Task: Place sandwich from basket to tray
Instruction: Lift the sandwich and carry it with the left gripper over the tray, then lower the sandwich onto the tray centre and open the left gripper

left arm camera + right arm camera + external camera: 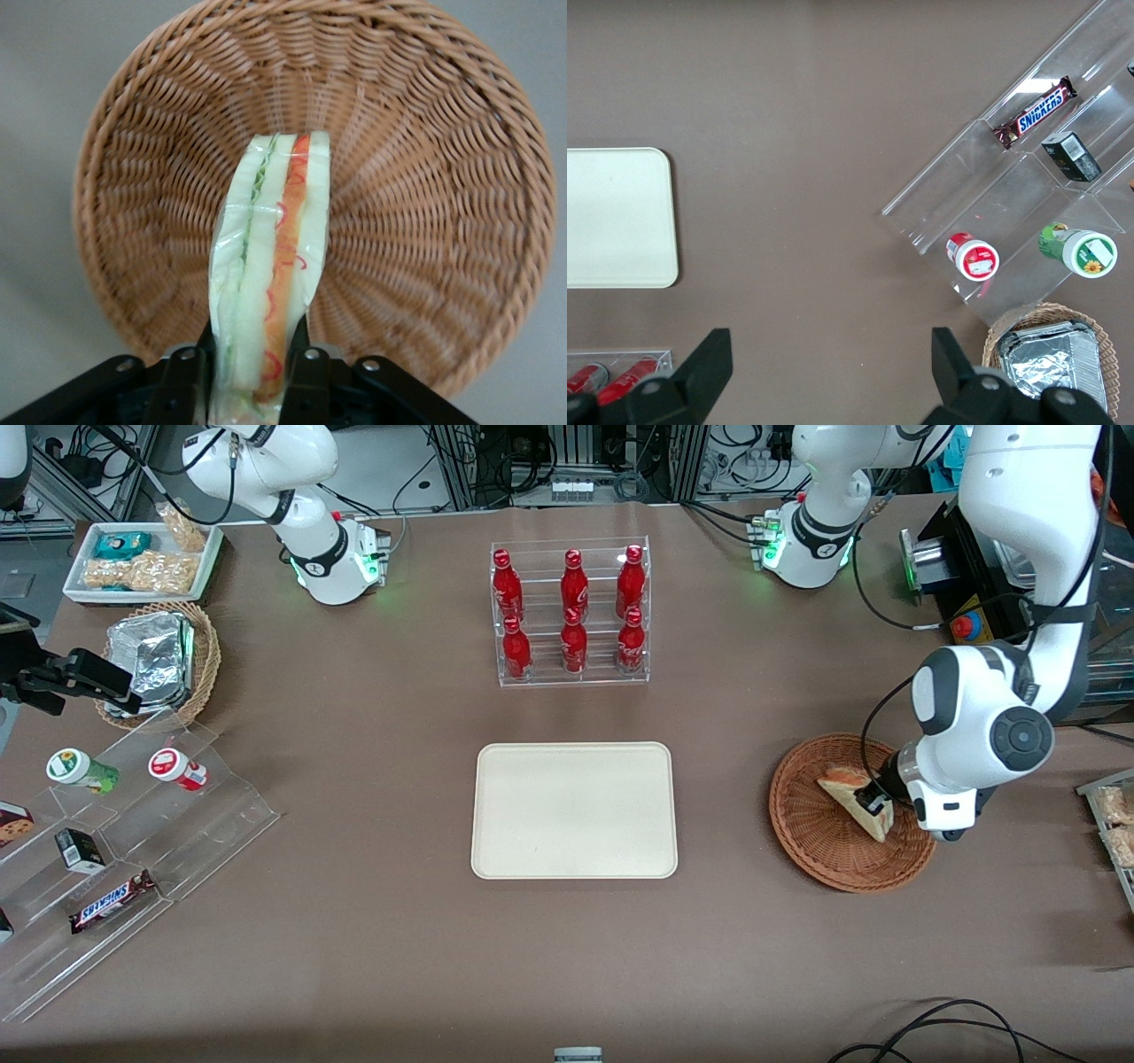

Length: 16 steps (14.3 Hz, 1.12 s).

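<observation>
Wicker of reddish-brown colour makes the basket (819,841), and the sandwich (852,797) is held up off its bottom, turned so that the filling layers face the wrist camera. The gripper (877,804) is above the basket, at the side nearer to the working arm, and its two fingers (184,376) are clenched on the wider end of the sandwich (270,274), one on each bread face. The clear wrapping looks a little wrinkled where they press.

The grasp seems done, so I judge the step in hand is the lift. It should go straight up first, until the low point of the wedge is above the basket (425,177) rim; a sideways pull too early could drag the basket along. The bread is soft and the film is slippery, so the squeeze should stay moderate and the motion slow, without sudden turns. Then the carry goes toward the tray (574,864), which lies well apart, toward the table middle. There the sandwich should come low before the jaws release.
</observation>
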Motion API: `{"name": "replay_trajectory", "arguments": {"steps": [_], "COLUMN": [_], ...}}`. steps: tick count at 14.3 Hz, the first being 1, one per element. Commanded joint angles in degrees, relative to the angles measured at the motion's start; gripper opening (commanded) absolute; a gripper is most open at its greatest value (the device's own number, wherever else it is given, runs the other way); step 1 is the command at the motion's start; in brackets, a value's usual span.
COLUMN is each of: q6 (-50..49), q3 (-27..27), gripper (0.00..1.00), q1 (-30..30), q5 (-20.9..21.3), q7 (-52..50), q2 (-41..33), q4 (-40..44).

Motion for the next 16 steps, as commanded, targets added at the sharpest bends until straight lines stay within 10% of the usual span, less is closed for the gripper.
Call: {"name": "replay_trajectory", "arguments": {"steps": [1, 16], "q6": [-9.37, 2.53], "q3": [-0.07, -0.34], "gripper": [0.11, 0.0], "q1": [-3.27, -35.88], "q5": [0.96, -0.18], "q7": [-1.83, 1.86], "q2": [-0.25, 21.54], "q4": [6.49, 30.85]}}
